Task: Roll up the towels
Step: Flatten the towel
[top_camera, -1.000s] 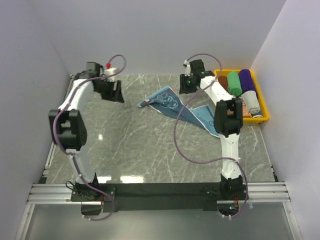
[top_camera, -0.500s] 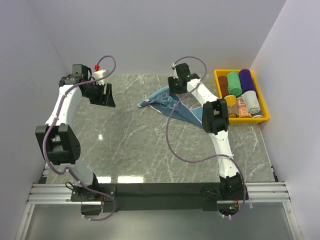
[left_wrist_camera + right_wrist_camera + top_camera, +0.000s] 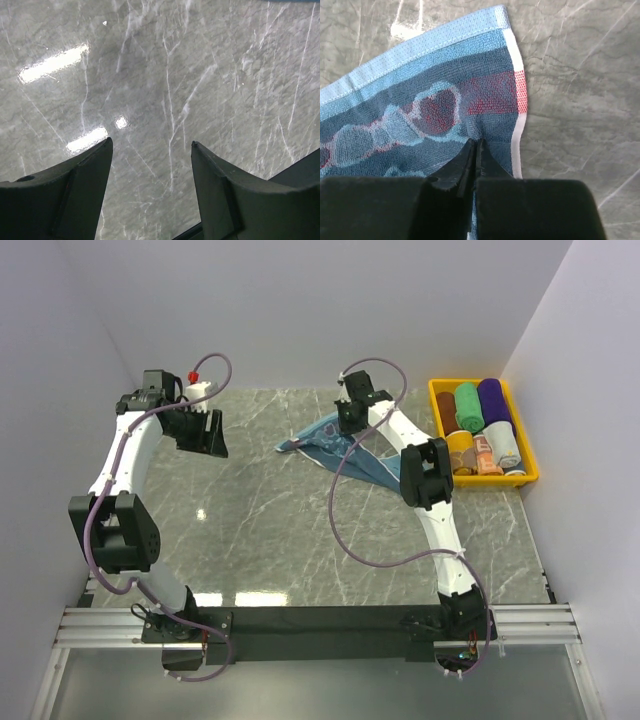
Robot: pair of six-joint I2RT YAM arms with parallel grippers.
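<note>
A blue towel with white print point(image 3: 318, 443) lies spread and rumpled on the marble table, back middle. My right gripper point(image 3: 347, 426) is down on its far part. In the right wrist view the jaws point(image 3: 475, 143) are pressed together, pinching a fold of the towel point(image 3: 420, 90) near its white-edged side. My left gripper point(image 3: 208, 434) hangs above bare marble at the back left, away from the towel. Its fingers point(image 3: 75, 195) stand apart with nothing between them. Rolled towels, green point(image 3: 468, 405), purple point(image 3: 491, 400), brown point(image 3: 446, 410) and orange point(image 3: 460, 452), lie in the bin.
The yellow plastic bin point(image 3: 531, 466) stands at the table's back right against the wall. White walls close the table in on the left, back and right. A purple cable point(image 3: 345, 530) loops from the right arm over the marble table point(image 3: 260, 530).
My right gripper has moved left over the towel and shut on a fold of it. The left arm swung left and rose a little.
</note>
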